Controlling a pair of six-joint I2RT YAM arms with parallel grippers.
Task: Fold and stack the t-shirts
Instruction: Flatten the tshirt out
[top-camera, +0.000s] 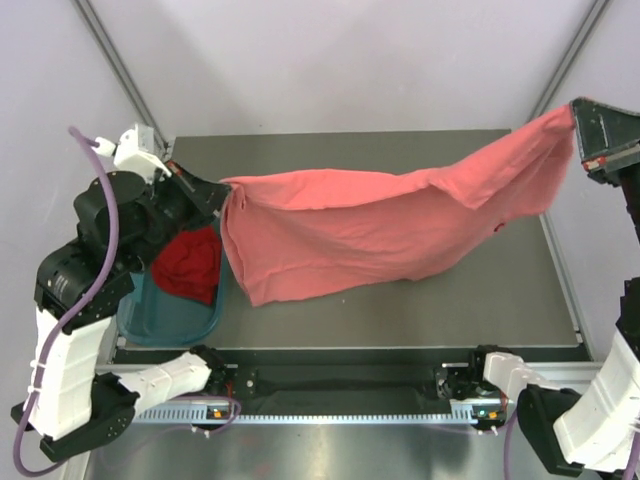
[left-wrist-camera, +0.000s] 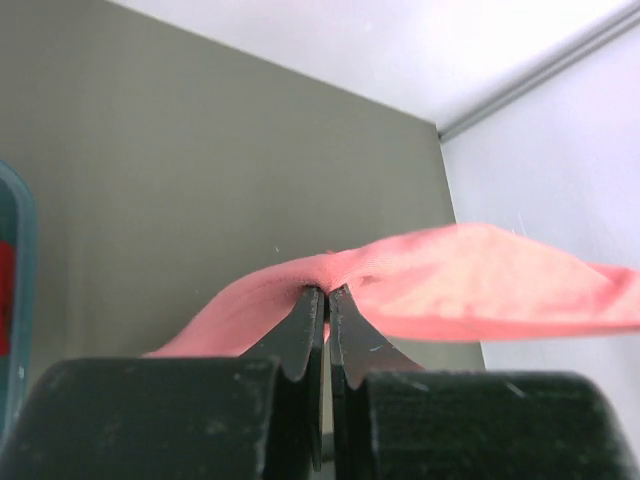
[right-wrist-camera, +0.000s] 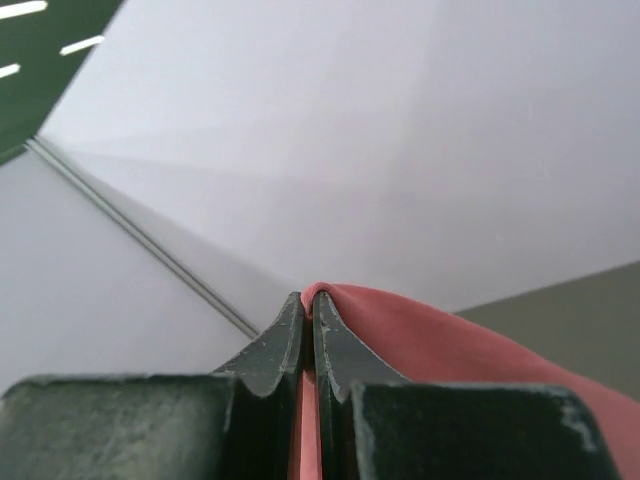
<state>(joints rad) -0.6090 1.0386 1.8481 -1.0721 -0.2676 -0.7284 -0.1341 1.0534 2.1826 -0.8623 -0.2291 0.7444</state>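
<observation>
The light salmon-pink t-shirt (top-camera: 380, 225) hangs stretched across the table between both grippers, its lower edge draping onto the table. My left gripper (top-camera: 226, 192) is shut on its left corner, and the cloth (left-wrist-camera: 470, 290) bulges over the closed jaws (left-wrist-camera: 327, 292) in the left wrist view. My right gripper (top-camera: 578, 112) is shut on the right corner, held high at the far right, with the cloth (right-wrist-camera: 450, 350) pinched at the tips (right-wrist-camera: 309, 298). The deep red t-shirt (top-camera: 190, 263) lies crumpled in the basket at the left.
The teal plastic basket (top-camera: 160, 320) sits at the table's left front, its rim at the left wrist view's edge (left-wrist-camera: 22, 280). The dark grey table (top-camera: 400, 310) is bordered by white walls and a metal rail at the front edge (top-camera: 340, 385).
</observation>
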